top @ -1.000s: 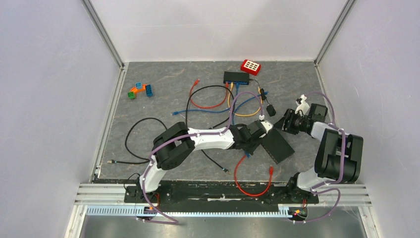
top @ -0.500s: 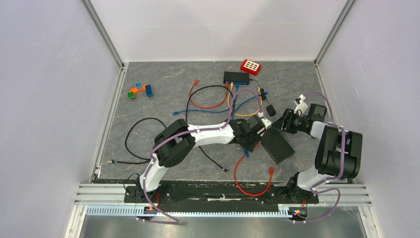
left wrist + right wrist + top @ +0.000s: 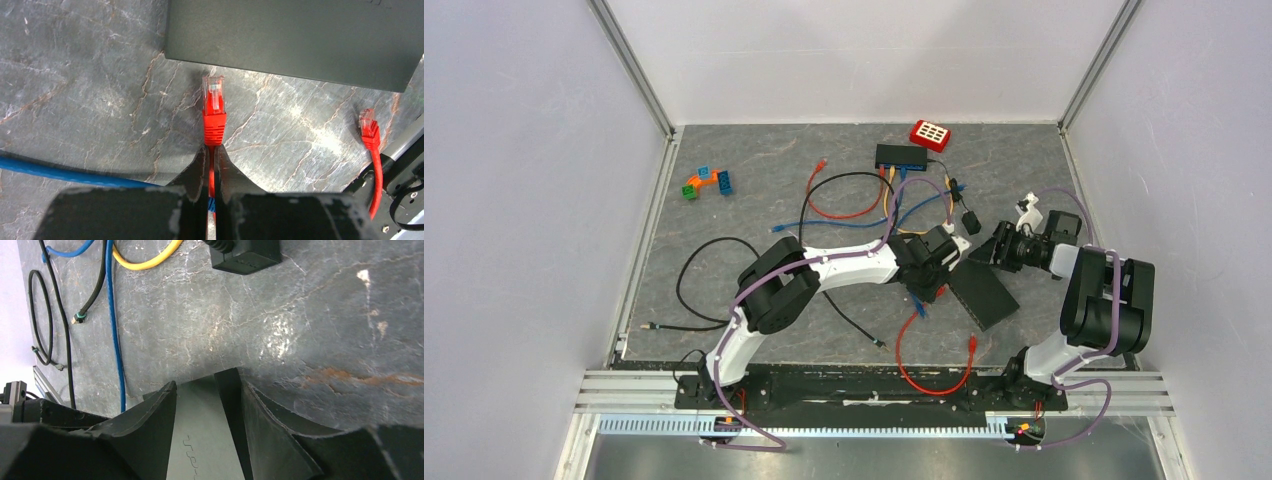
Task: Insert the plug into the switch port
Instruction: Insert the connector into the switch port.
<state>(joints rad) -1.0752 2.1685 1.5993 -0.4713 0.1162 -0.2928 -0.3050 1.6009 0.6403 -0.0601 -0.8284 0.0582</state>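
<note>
Grey tabletop [image 3: 75,75]: left gripper [image 3: 212,159] pinches red plug [image 3: 214,107], right gripper [image 3: 207,386] straddles switch [image 3: 300,40]; blue cable [image 3: 50,172] beside.

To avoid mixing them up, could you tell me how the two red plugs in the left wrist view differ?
The gripped red plug is clamped behind its boot in the left gripper; the loose red plug lies free. The gripped one points at the switch, near its edge; the loose one sits farther off. Both have red boots and clear tips.
</note>
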